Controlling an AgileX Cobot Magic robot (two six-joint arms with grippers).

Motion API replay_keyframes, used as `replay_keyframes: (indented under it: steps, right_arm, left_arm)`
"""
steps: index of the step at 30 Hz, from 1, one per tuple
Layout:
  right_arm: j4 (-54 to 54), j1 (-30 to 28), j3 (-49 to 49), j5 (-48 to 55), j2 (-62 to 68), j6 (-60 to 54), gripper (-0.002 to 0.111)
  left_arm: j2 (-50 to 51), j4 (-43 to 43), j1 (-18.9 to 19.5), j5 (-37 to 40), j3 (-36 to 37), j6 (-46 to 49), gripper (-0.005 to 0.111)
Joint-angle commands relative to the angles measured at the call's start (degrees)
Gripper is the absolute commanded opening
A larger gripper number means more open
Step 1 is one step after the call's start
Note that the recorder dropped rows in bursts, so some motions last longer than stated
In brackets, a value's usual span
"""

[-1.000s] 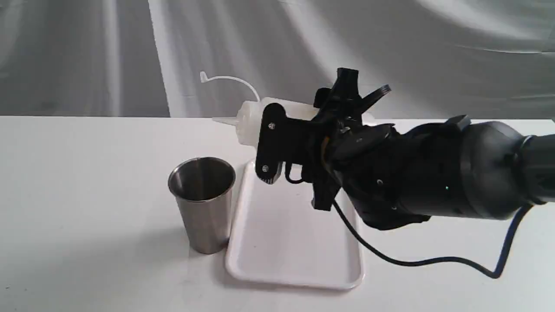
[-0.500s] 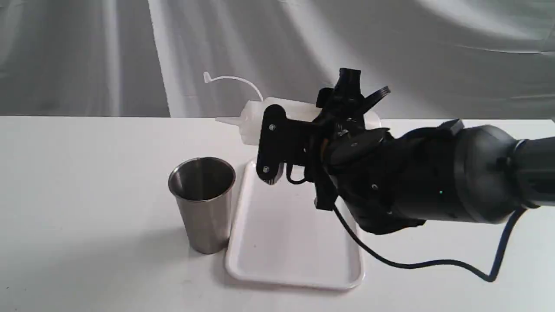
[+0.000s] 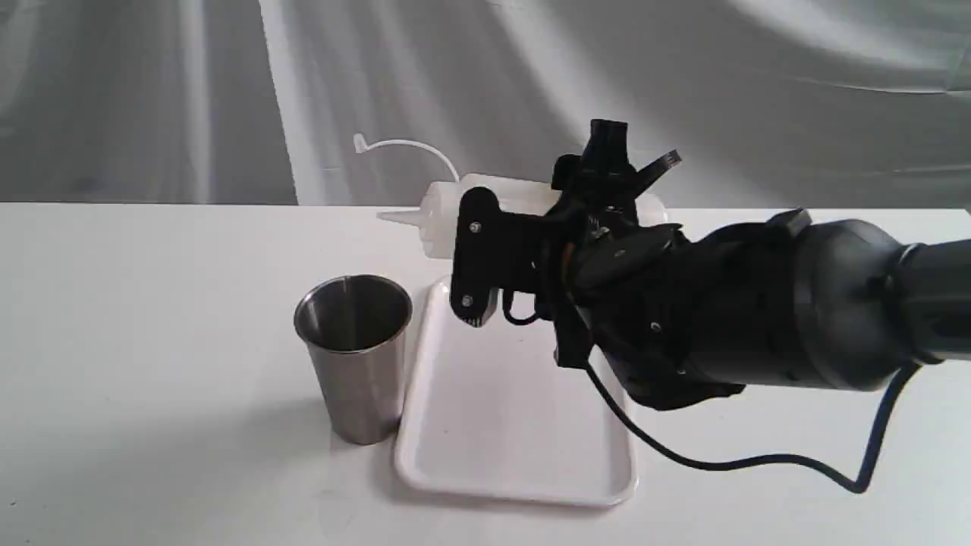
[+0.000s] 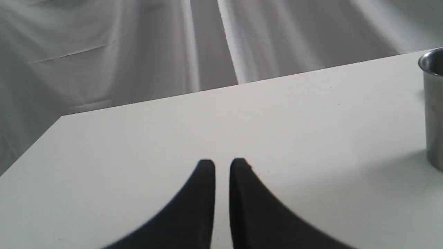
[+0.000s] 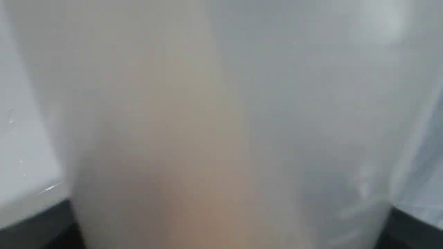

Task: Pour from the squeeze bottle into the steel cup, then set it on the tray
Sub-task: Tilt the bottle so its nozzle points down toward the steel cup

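Starting nearest: white tray [image 3: 516, 425] flat on the table [image 3: 152, 341], bare so far. Just beside it at its 9 o'clock, steel cup [image 3: 356, 356] standing upright; touching the tray rim or not, can't tell. Too dark inside to call a fill level. Somewhere out past the cup's 9 o'clock, outside the wide shot, left gripper [image 4: 222, 166] hovering well up over bare table, jaws pinched nearly together on nothing. Further back and up in the air, right gripper [image 3: 485, 243] clamped round the body of the squeeze bottle [image 3: 440, 220], lying roughly level above the tray's 12 o'clock end, nozzle [image 3: 394, 218] aimed toward 9 o'clock. No stream showing.

Worries from here, just guessing. Could dump liquid on the table or tray if tipped with the nozzle short of the cup mouth; can't judge the depth lineup from this angle. Could spurt past the far rim if squeezed hard, being a soft bottle. Worth watching the loose cap strap [image 3: 402, 142] too: might flop into the flow. Could clip the tall narrow-footed cup on a low swing and knock it over. And at set-down, might topple uncapped if released before sitting flat inside the tray rim
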Motion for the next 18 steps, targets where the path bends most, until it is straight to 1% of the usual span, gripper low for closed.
replay_keyframes:
  steps: [1, 7, 18]
  right_arm:
    - [-1.34, 0.08, -0.05, 2.13, -0.62, -1.18, 0.0]
    - [-1.34, 0.92, -0.29, 3.94, -0.62, -9.13, 0.0]
    - [-1.34, 2.19, -0.41, 4.44, -0.62, -11.08, 0.0]
  left_arm:
    - [-0.15, -0.02, 0.14, -0.71, 0.25, -0.17, 0.008]
    - [-0.15, -0.02, 0.14, -0.71, 0.25, -0.17, 0.008]
    - [-0.15, -0.02, 0.14, -0.71, 0.25, -0.39, 0.008]
